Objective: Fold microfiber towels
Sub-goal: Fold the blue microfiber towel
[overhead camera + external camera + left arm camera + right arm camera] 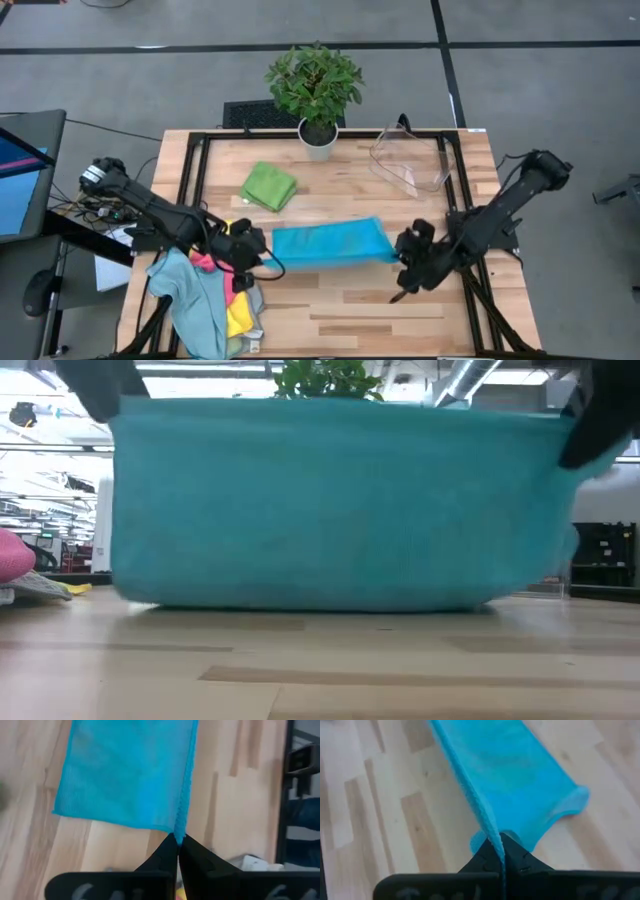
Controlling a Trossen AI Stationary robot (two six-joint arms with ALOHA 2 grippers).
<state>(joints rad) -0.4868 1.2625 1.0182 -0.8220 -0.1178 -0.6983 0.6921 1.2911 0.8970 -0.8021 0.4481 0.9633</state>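
A blue microfiber towel [330, 243] is stretched between my two grippers over the middle of the table. In the low view it hangs like a curtain [330, 500], its lower edge [320, 605] on the wood. My left gripper [268, 262] is shut on its left end and my right gripper [400, 258] on its right end. A folded green towel [268, 186] lies flat farther back. A heap of teal, pink and yellow towels [215, 300] sits at the near left corner. My left gripper pinches the blue towel's upper left corner [180, 831] between its two fingers, slanting down from the table's left. One layer or several, I cannot tell. The towel hangs below the fingers. Its upper edge runs taut toward the other gripper. My right gripper pinches the towel's upper right corner [492, 836] between its two fingers, slanting down from the table's right. How many layers it holds, I cannot tell. The cloth falls away from the fingers, and its lower part rests on the table.
A potted plant [317, 90] stands at the far edge, middle. A clear plastic bin [410, 160] lies at the far right. Bare wood shows on the near side of the blue towel [380, 310].
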